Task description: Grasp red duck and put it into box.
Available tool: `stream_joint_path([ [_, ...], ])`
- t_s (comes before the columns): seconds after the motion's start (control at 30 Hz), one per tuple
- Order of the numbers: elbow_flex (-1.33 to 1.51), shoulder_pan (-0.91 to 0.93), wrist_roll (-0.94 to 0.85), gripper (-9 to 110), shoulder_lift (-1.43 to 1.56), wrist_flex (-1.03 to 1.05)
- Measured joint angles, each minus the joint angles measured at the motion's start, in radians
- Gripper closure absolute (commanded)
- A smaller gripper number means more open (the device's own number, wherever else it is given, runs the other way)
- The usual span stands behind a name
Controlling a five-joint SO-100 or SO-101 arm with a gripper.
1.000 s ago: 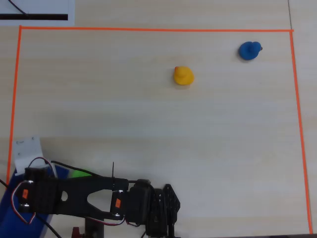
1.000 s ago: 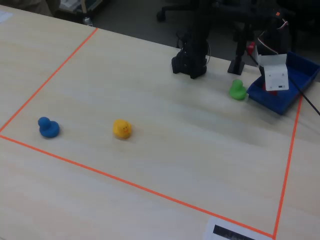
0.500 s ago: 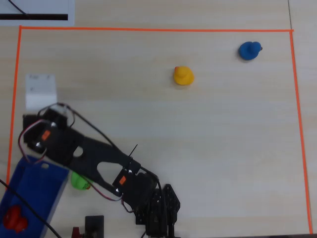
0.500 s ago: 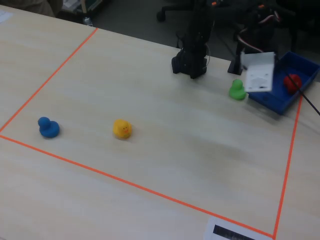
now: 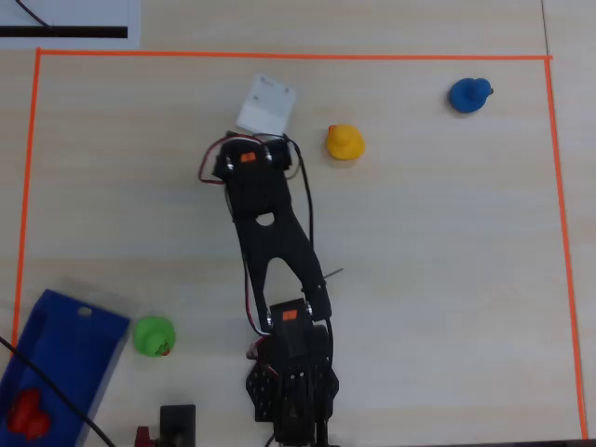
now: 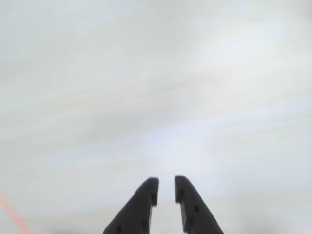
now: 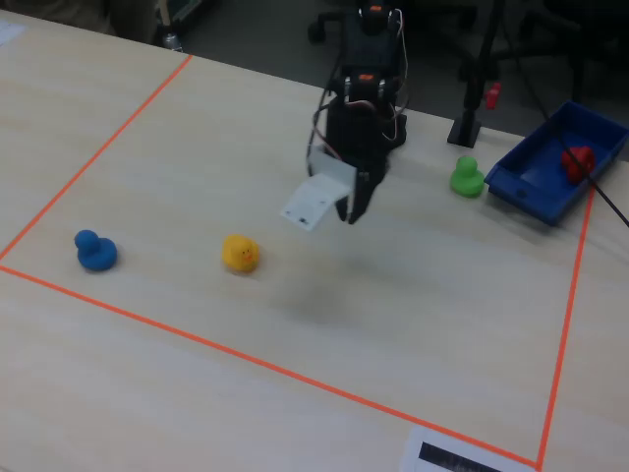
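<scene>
my gripper (image 6: 165, 187) is hanging above bare pale wood-grain table (image 7: 413, 285), its dark tapered fingers standing slightly parted and holding nothing. the glossy red duck (image 5: 28, 414) is lying inside the blue plastic box (image 5: 70, 326), well behind me. a rounded yellow duck (image 7: 240, 253) is sitting nearby, with open room around it.

No text, number or brand can be read anywhere. The white paper sheet with a black bar (image 5: 65, 28) at 11 o'clock in the overhead view carries only that bar; any print is too blurred.
</scene>
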Motion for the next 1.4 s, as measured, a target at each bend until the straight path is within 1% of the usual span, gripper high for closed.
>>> stream_joint_path([
  [0.1, 0.221, 0.100, -0.032, 101, 0.135, -0.055],
  [0.2, 0.436, 0.153, -0.058, 101, 0.308, -0.084],
  [0.5, 1.072, 0.181, -0.109, 101, 0.979, -0.101],
  [0.7, 1.328, 0.206, -0.147, 101, 1.382, -0.040],
  [0.9, 1.450, 0.236, -0.219, 101, 1.654, 0.052],
  [1.4, 1.462, 0.270, -0.225, 99, 1.674, 0.054],
])
